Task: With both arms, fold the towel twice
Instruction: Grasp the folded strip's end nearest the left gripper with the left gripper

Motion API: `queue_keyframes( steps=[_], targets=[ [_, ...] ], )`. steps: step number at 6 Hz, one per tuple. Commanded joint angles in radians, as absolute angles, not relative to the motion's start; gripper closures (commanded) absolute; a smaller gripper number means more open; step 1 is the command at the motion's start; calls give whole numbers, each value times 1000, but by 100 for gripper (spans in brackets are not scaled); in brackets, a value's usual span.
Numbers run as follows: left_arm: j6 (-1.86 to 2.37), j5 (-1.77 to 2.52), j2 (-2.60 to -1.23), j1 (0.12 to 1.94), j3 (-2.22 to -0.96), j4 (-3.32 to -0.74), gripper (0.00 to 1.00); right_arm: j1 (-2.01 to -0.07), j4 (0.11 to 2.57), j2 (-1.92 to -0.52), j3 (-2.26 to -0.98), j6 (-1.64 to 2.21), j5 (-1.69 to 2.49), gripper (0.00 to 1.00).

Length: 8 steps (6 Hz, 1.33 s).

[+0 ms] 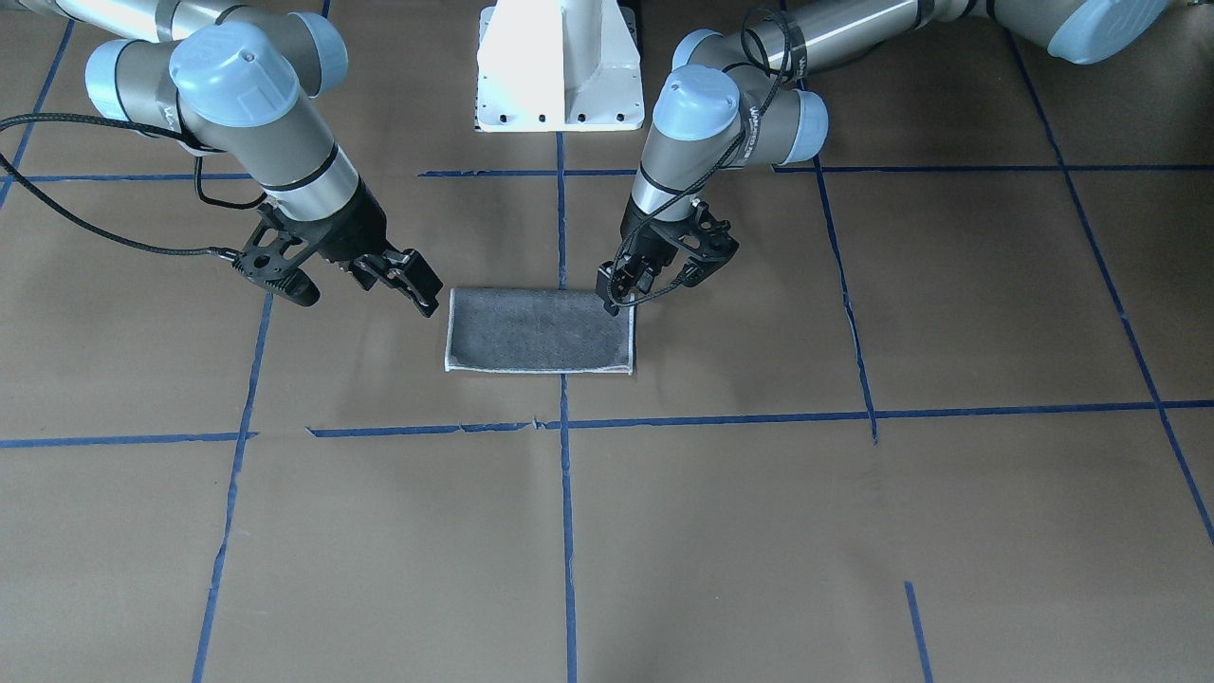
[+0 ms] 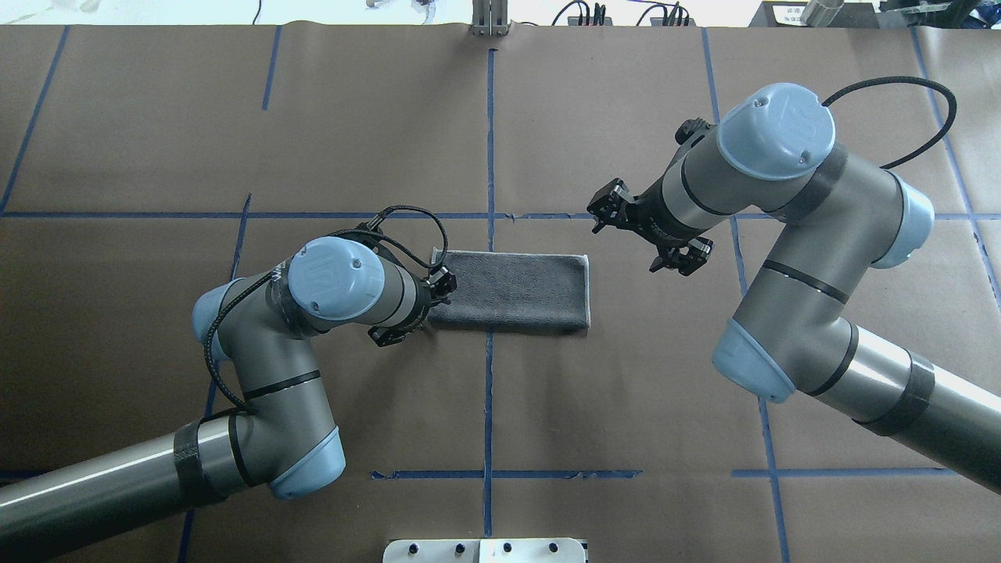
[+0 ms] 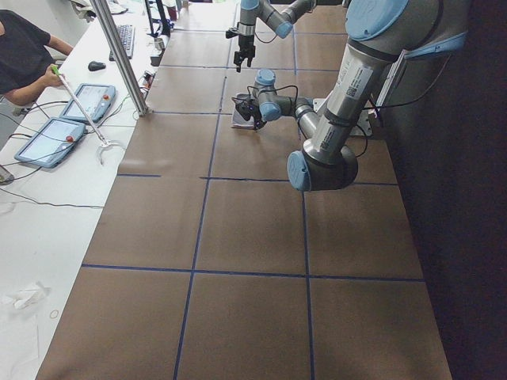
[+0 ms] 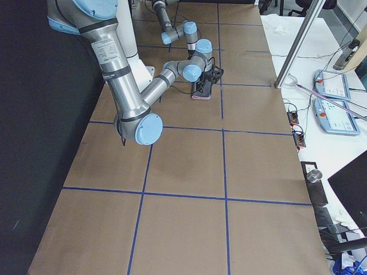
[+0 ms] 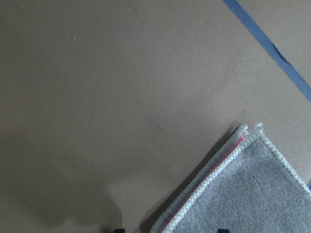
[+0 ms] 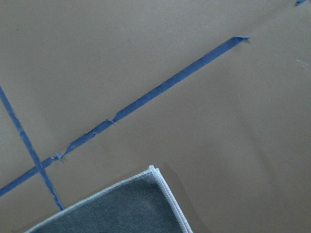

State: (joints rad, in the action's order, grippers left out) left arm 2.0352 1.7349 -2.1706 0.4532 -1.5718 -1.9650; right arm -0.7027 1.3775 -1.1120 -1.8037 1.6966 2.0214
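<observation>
The towel (image 1: 541, 330) lies flat on the brown table, folded into a rectangle with its grey face up and pale edging around it; it also shows in the overhead view (image 2: 508, 289). A thin pink line shows between its layers in the left wrist view (image 5: 252, 194). My left gripper (image 1: 652, 285) is open and low at the towel's corner on the robot's left, seen from overhead (image 2: 418, 310) at that end. My right gripper (image 1: 365, 299) is open and empty, raised just off the towel's other end (image 2: 629, 238). The right wrist view shows a towel corner (image 6: 121, 208).
Blue tape lines (image 1: 565, 493) mark a grid on the brown paper. The white pedestal base (image 1: 560, 66) stands at the robot's side of the table. An operator (image 3: 24, 47) and control tablets (image 3: 83, 103) are beyond the far edge.
</observation>
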Motion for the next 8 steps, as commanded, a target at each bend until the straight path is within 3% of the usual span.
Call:
queue_keyframes(
  steps=[1,3,4,6,8],
  targets=[
    [2036,1735,-2171,454,-1572,-1965,79,-701,1378,-1114,-1801,1698,2017,0],
    [2034,1733,-2169,454,-1583,-1964,92,-693,1378,-1112,-1796,1698,2011,0],
    [2031,1733,-2158,463,-1598,-1962,94,-693,1378,-1112,-1798,1698,2011,0],
    [1994,1749,-2108,485,-1753,-1814,94,-710,1379,-1109,-1805,1697,2022,0],
    [1956,1753,-2150,483,-1787,-1769,94,-722,1387,-1115,-1825,1697,2023,0]
  ],
)
